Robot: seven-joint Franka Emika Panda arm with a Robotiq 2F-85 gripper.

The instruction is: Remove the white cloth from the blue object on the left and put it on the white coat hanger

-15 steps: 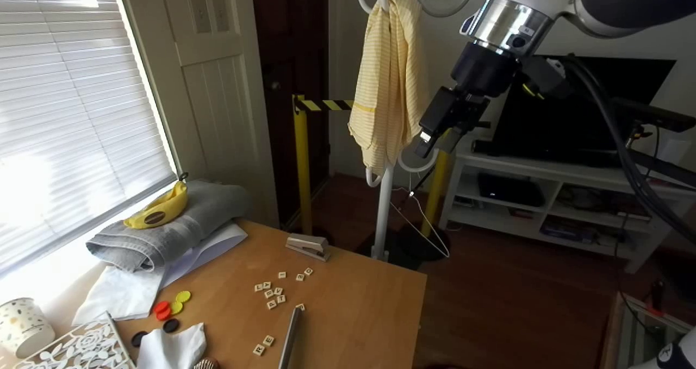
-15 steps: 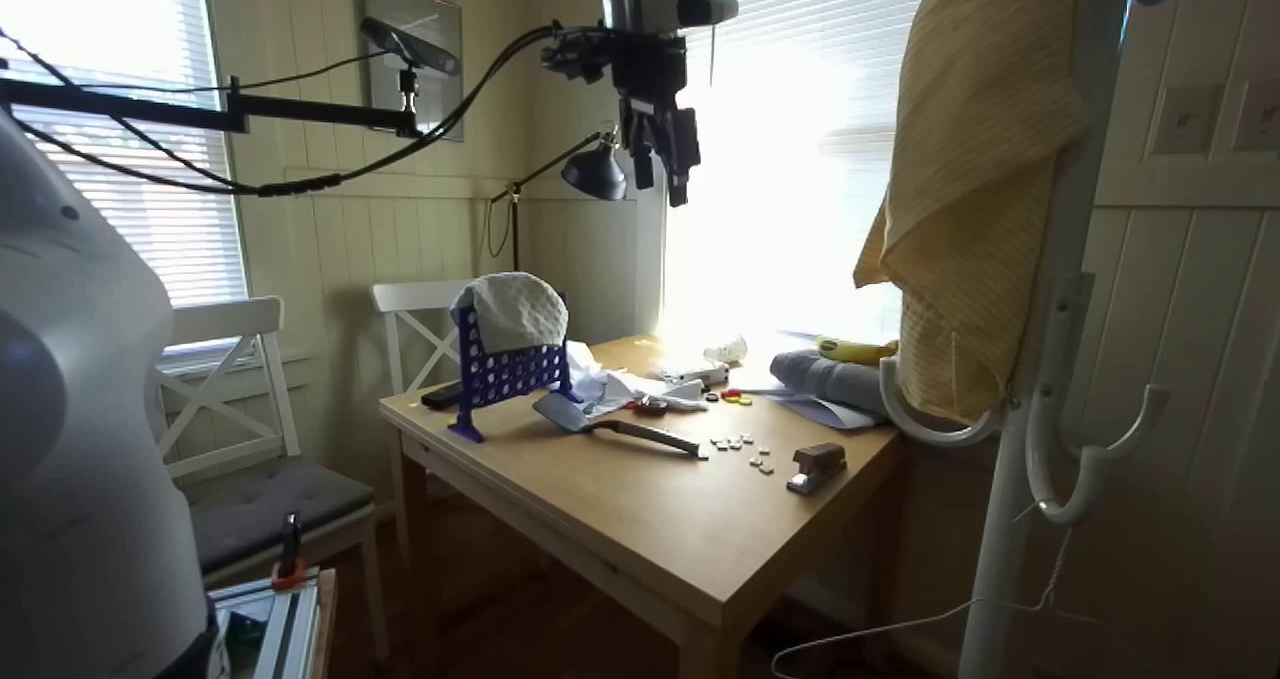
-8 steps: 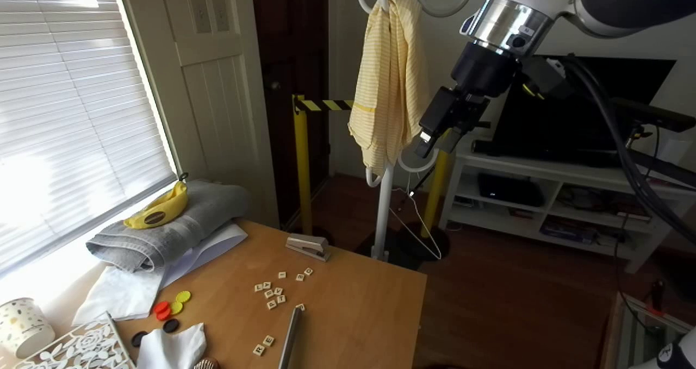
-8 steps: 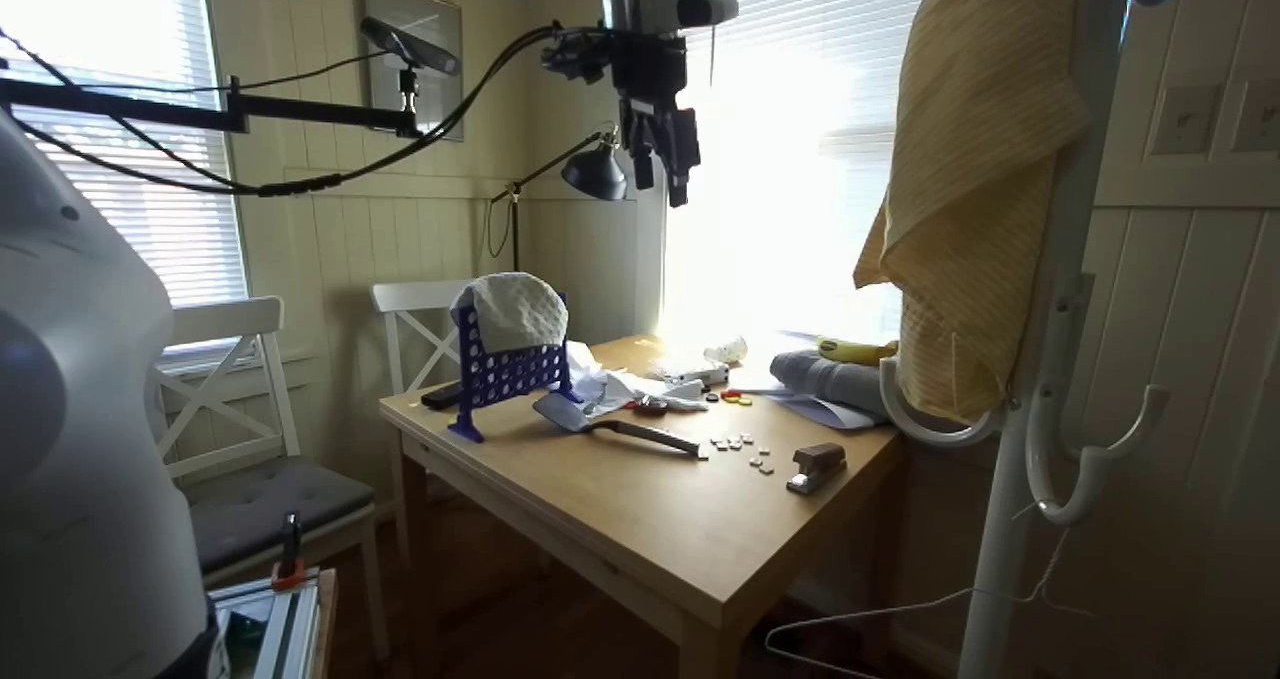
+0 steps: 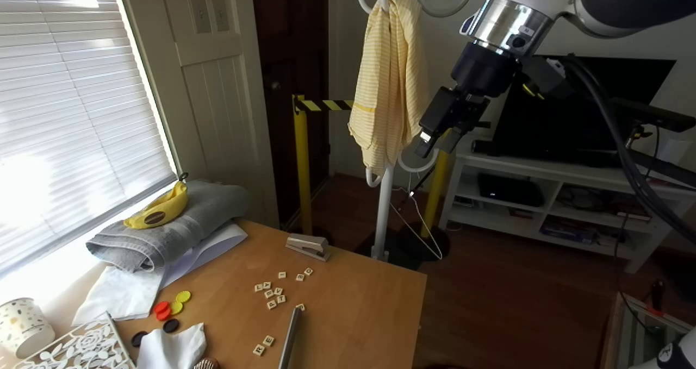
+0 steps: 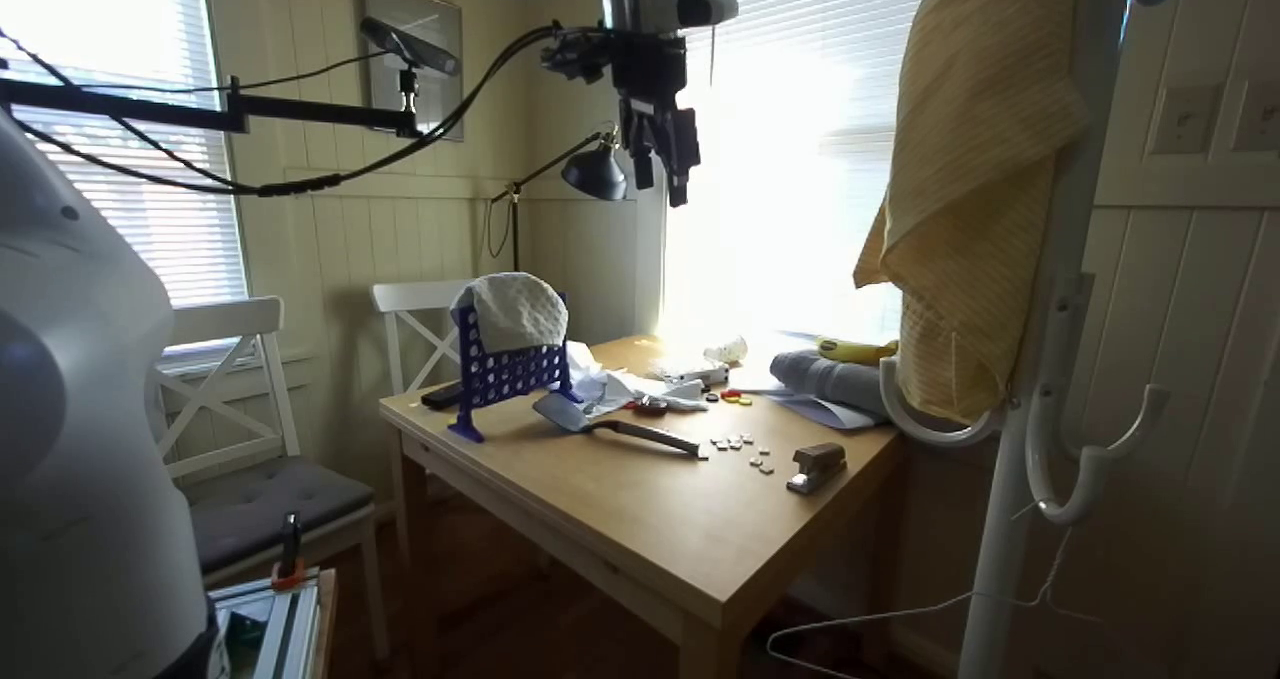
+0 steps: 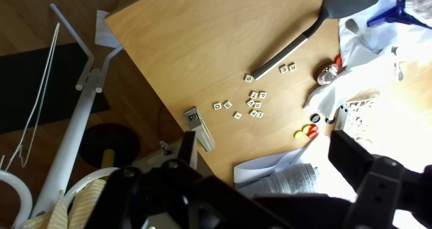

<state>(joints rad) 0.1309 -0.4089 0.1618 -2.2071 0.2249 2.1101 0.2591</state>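
Observation:
A white cloth [image 6: 518, 311] is draped over the top of a blue perforated rack [image 6: 510, 374] at the table's far left corner in an exterior view. In the wrist view only the rack's blue foot [image 7: 391, 17] and a bit of the cloth [image 7: 420, 1] show at the top right. A white wire hanger [image 6: 870, 617] hangs low from a hook of the white coat stand [image 6: 1003, 529]. My gripper [image 5: 427, 143] is open and empty, high above the table [image 6: 640, 519] and apart from cloth and rack. Its spread fingers also show in the wrist view [image 7: 265, 144].
A yellow striped towel [image 5: 383, 81] hangs on the stand. A spatula [image 6: 645, 432], letter tiles [image 7: 253, 102] and a stapler [image 5: 308, 245] lie on the table. A grey towel [image 5: 179, 222] with a banana pouch [image 5: 163, 208] lies by the window. A black lamp [image 6: 597, 169] stands behind.
The wire hanger has swung slightly under its hook. The arm, the gripper, the cloth and the rack have not visibly moved.

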